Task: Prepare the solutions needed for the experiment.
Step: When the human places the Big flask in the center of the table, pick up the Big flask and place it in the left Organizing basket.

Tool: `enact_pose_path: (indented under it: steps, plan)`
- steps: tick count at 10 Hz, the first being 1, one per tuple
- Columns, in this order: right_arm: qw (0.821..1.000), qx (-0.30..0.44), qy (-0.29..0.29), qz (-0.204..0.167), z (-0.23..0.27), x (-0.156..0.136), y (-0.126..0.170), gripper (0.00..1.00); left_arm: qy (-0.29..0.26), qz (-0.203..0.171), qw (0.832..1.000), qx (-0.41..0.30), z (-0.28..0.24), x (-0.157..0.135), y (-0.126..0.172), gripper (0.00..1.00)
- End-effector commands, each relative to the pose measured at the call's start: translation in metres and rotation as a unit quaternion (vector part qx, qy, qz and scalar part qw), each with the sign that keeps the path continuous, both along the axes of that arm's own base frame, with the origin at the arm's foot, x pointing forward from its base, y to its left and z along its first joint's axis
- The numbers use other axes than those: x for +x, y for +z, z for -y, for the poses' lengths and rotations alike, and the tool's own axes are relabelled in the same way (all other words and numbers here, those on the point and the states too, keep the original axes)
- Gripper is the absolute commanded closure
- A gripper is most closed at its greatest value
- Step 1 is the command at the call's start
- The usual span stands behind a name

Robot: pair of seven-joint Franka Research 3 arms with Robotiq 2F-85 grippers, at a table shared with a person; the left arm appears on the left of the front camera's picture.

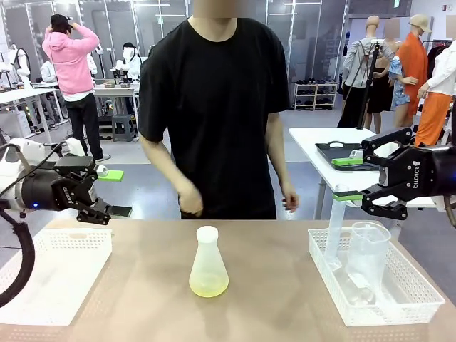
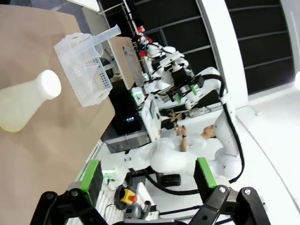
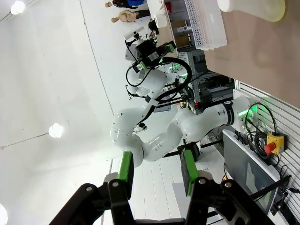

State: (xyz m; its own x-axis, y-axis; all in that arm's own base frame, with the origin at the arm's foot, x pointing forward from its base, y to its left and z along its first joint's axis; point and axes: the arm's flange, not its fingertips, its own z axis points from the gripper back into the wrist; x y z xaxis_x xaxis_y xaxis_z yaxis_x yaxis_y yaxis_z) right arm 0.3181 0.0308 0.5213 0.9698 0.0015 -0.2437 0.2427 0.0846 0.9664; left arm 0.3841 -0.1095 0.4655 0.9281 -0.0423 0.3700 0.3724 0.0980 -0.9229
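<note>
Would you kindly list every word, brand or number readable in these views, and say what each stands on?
"ROBOTIQ": on the black body of the right gripper, front view.
Any scale marks on the clear jug are too faint to read.
The flask shows no readable label.

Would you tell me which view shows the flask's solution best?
The front view: the solution lies as a shallow layer in the whole, upright flask. Both wrist views crop the flask at an edge.
</note>
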Motion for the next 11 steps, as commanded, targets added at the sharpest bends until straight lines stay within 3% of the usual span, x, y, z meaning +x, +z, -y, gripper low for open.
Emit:
enact_pose_path:
  steps: [1, 3, 4, 5, 10, 11]
  plan:
    - [1.000, 0.003, -0.004, -0.005, 0.000, 0.001, 0.001, 0.47, -0.013, 0.109, 0.993, 0.044, -0.001, 0.026, -0.010, 0.00]
    - [1.000, 0.003, -0.004, -0.005, 0.000, 0.001, 0.001, 0.47, -0.033, 0.234, 0.969, 0.066, -0.006, 0.033, -0.019, 0.00]
    - [1.000, 0.003, -0.004, -0.005, 0.000, 0.001, 0.001, 0.47, -0.032, 0.260, 0.963, 0.070, -0.009, 0.038, -0.023, 0.00]
    - [1.000, 0.003, -0.004, -0.005, 0.000, 0.001, 0.001, 0.47, -0.037, 0.164, 0.984, 0.053, -0.005, 0.025, -0.007, 0.00]
    - [1.000, 0.003, -0.004, -0.005, 0.000, 0.001, 0.001, 0.47, -0.038, 0.172, 0.983, 0.059, -0.006, 0.028, -0.013, 0.00]
    - [1.000, 0.003, -0.004, -0.005, 0.000, 0.001, 0.001, 0.47, -0.053, 0.291, 0.951, 0.086, 0.003, 0.040, -0.027, 0.00]
